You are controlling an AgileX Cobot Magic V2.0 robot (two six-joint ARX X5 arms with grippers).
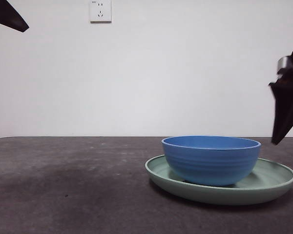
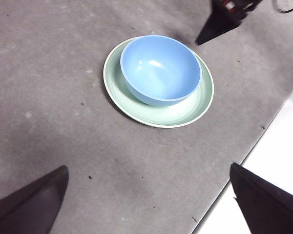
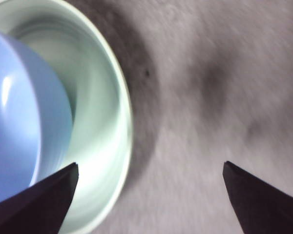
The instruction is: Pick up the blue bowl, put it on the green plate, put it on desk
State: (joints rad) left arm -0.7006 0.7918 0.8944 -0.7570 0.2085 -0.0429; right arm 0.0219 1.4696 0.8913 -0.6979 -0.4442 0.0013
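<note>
The blue bowl [image 1: 211,160] [image 2: 160,68] [image 3: 19,112] stands upright inside the green plate [image 1: 273,178] [image 2: 180,114] [image 3: 102,122], which lies flat on the dark desk [image 1: 63,185]. My right gripper [image 1: 284,112] [image 2: 219,27] [image 3: 150,165] hangs open above the plate's right rim, clear of both dishes. One of its jaws is over the plate and the other over bare desk, with nothing between them. High over the desk, well away from the dishes, my left gripper [image 2: 147,167] is open and holds nothing. In the front view it shows only as a black tip [image 1: 10,17].
The desk's edge [image 2: 254,141] runs close past the plate on one side, with white floor beyond it. A white wall with a socket [image 1: 100,10] stands behind the desk. Bare desk stretches to the left of the plate in the front view.
</note>
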